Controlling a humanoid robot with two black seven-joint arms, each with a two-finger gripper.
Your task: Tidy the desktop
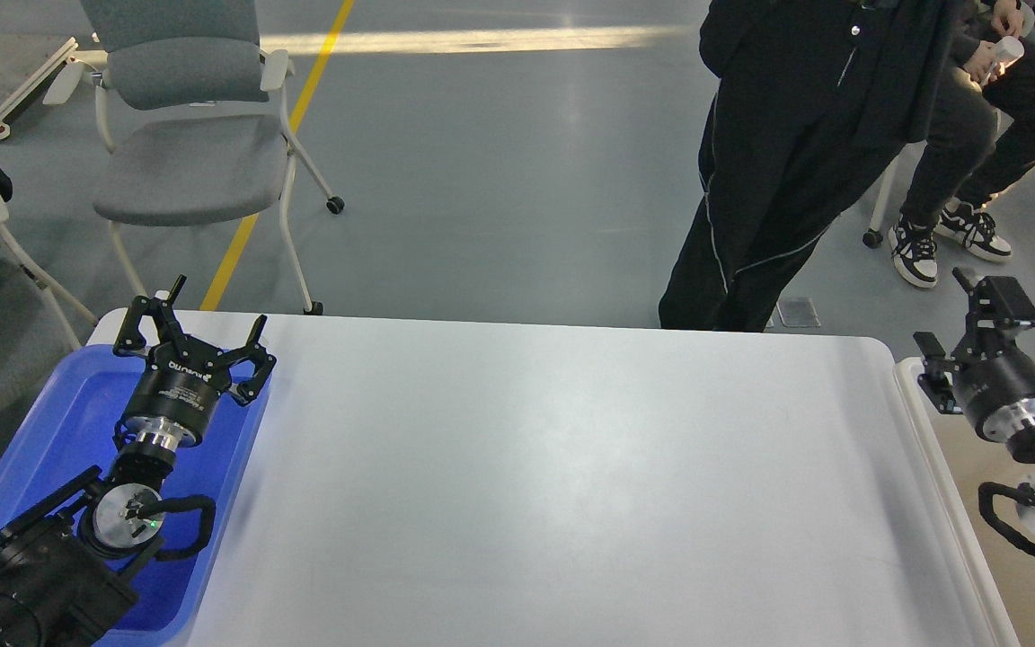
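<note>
The desk (553, 485) fills the near and middle of the head view, a plain white top with rounded far corners. Its long axis runs left to right across the view, and its short side runs away from the robot toward the floor beyond.

At the near left, a blue tray (32, 449) lies against the desk's left edge, and the left arm rises out of it. The left hand (215, 325) hangs over the tray's far right corner with its fingers spread wide and nothing between them. At the near right, a cream-white bin (931, 449) sits just beside the desk's right edge. The right hand (953, 310) hangs above the bin's far left corner (it is seen from behind, dark and partly end-on, so I cannot tell how far its fingers stand apart).

Beyond the far edge of the desk, a person in black trousers (751, 180) stands close to it, right of centre. Farther right a seated person's legs and black-and-white sneakers (940, 238) show. To the far left stands a grey chair (185, 135) on castors, with a yellow floor line (306, 90) running behind it.
</note>
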